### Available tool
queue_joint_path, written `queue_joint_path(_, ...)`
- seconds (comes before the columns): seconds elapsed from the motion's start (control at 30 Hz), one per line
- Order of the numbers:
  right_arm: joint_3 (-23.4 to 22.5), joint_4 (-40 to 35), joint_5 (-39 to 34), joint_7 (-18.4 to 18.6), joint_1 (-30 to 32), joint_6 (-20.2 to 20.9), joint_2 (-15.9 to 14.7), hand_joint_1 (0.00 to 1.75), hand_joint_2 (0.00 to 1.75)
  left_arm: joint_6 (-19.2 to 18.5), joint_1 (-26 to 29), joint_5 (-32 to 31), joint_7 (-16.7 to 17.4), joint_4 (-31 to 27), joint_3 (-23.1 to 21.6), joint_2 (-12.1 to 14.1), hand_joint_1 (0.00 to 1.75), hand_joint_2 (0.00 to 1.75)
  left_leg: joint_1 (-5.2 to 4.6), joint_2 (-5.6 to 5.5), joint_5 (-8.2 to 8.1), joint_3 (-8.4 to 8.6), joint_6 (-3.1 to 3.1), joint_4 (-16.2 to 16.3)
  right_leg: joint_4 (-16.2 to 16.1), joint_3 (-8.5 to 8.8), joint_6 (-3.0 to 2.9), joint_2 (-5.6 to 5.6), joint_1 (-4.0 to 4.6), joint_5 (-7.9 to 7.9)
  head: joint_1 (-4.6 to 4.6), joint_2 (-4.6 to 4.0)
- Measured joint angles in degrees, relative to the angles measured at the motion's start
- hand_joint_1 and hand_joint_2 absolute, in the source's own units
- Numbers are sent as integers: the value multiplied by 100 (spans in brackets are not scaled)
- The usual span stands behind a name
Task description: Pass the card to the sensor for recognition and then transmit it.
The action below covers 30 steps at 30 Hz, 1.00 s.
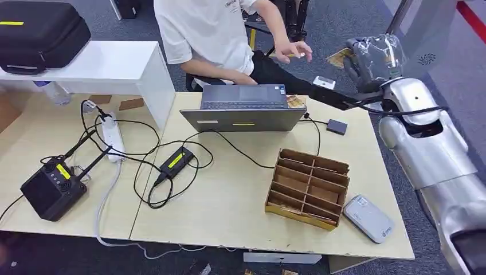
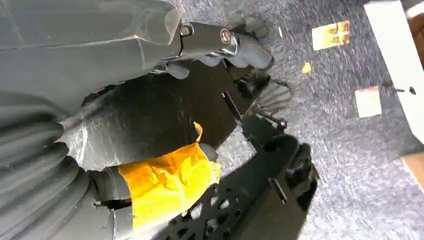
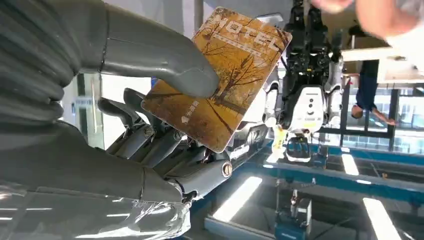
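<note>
Right hand [image 3: 165, 125] pinches the brown hotel card [image 3: 220, 75] between thumb and fingers, raised past the table's [image 1: 240, 189] far right corner toward the seated person's hand [image 1: 295, 51]. Left hand [image 2: 220, 45] hangs over carpet, fingers curled, holding nothing.

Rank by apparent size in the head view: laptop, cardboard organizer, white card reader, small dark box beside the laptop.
1. laptop
2. cardboard organizer, somewhat smaller in area; it sits nearer the camera
3. white card reader
4. small dark box, clearly the smallest
</note>
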Motion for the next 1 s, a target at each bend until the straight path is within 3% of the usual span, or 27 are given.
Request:
queue_joint_path(0.27,523,988,258,173,-408,-188,695,175,175,-20,-75,-77,59,0,-125,-39,0,175,5,1,0,0,0,0,-1,-1,0,0,5,0,-2,0)
queue_joint_path(0.53,779,1356,339,120,-421,-304,997,175,175,-37,-76,-72,61,0,-171,-59,0,175,4,1,0,0,0,1,-1,-1,-1,0,5,1,-2,0)
queue_joint_path(0.57,796,1383,341,118,-421,-311,1015,0,175,-39,-76,-70,61,0,-173,-59,0,175,4,1,0,0,0,1,-1,-1,-1,0,5,1,-2,0)
queue_joint_path(0.73,866,1461,323,68,-412,-317,1054,0,175,-186,-74,-83,-18,0,-190,-57,0,175,5,1,0,0,0,1,-1,-3,-1,0,5,1,-2,0)
queue_joint_path(1.0,879,1459,188,-11,-249,-505,999,0,175,-85,-63,-13,-52,0,-214,-50,0,175,5,2,0,0,0,2,-2,-6,-1,0,5,1,-2,0)
